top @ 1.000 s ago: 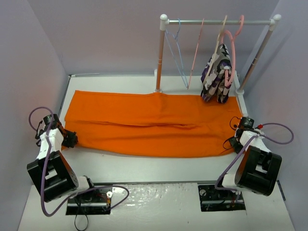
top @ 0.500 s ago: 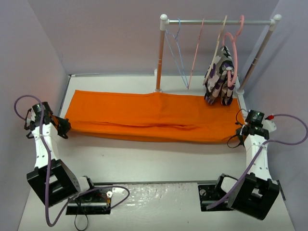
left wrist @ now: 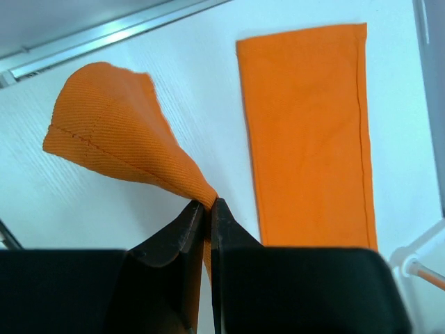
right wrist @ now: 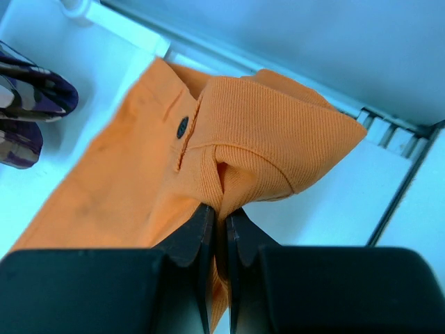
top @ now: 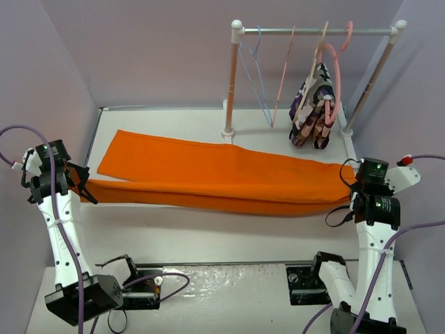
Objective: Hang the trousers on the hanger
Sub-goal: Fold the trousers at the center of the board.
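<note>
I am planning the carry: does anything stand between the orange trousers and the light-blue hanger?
Nothing visible lies between the trousers and the hanger. The rack's left post stands close on the hanger's left and a pink hanger hangs on its right.

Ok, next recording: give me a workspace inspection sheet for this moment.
Surface: white table, trousers across it.
Job's things: trousers' near edge lifted, far part lying flat; light-blue hanger on the rail, empty.
Clutter: patterned garment and pink hangers on same rail.
Grippers: left gripper fingers shut on leg hem; right gripper fingers shut on waistband.
Cables: purple cables loop off both arms.
Surroundings: lilac walls; nothing else seen.
</note>
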